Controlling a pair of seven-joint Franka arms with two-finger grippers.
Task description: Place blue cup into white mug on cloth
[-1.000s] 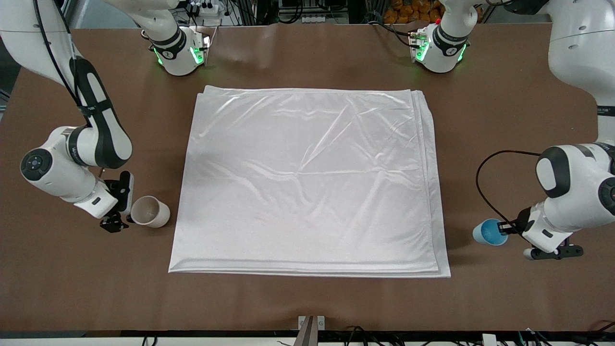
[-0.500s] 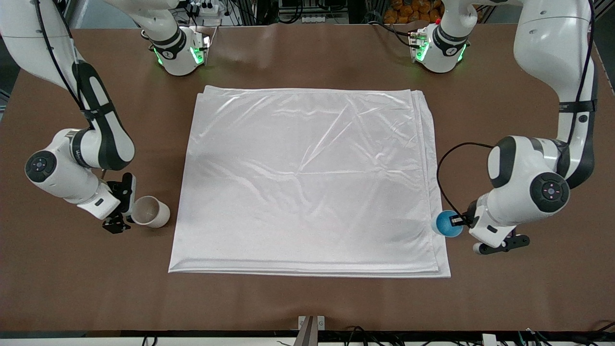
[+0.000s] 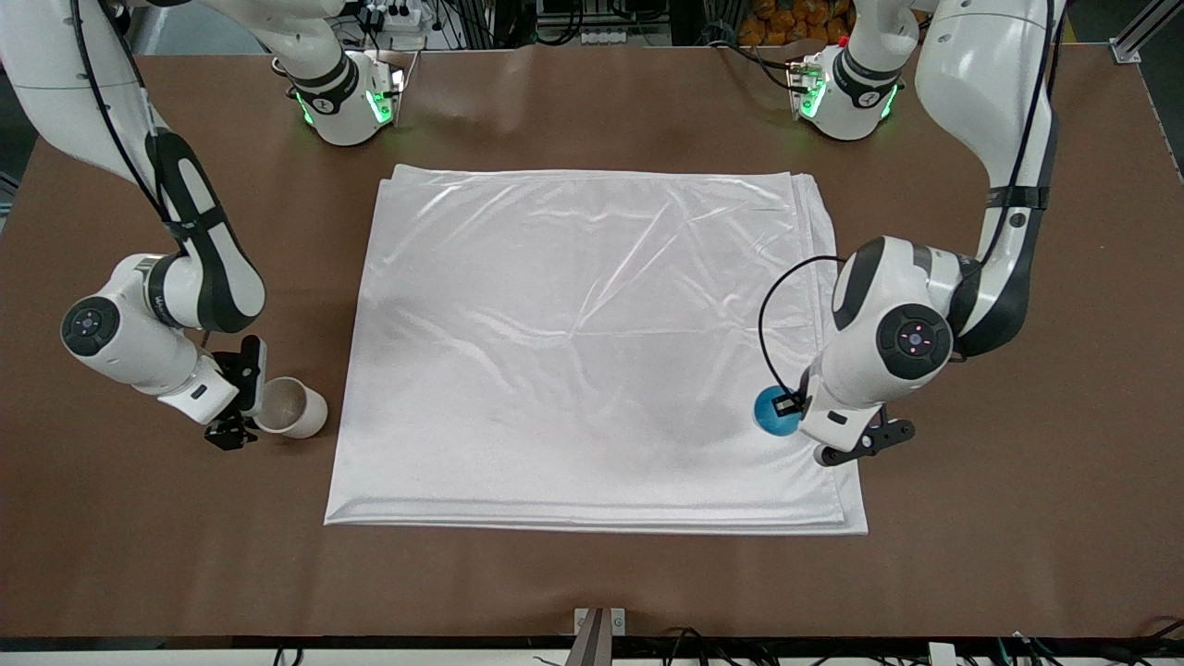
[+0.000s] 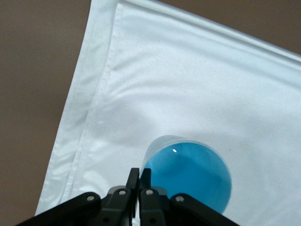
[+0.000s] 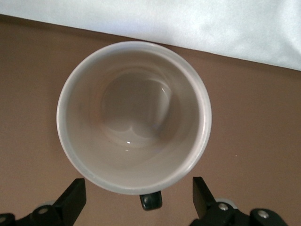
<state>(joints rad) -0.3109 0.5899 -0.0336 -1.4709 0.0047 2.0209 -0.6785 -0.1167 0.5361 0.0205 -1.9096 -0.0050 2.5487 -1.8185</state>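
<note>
The blue cup is light blue with a brighter blue inside. My left gripper is shut on its rim and holds it over the cloth's edge at the left arm's end; the gripper pinches the cup wall in the left wrist view. The white mug stands on the brown table beside the cloth, at the right arm's end. My right gripper is open right beside it. In the right wrist view the mug shows its small black handle between the open fingers.
The cloth covers the middle of the brown table. The arm bases stand along the table edge farthest from the front camera. A small metal bracket sits at the edge nearest the front camera.
My left arm has carried the blue cup from over the bare table toward the middle, now over the cloth's edge. My right gripper has edged slightly closer to the mug.
</note>
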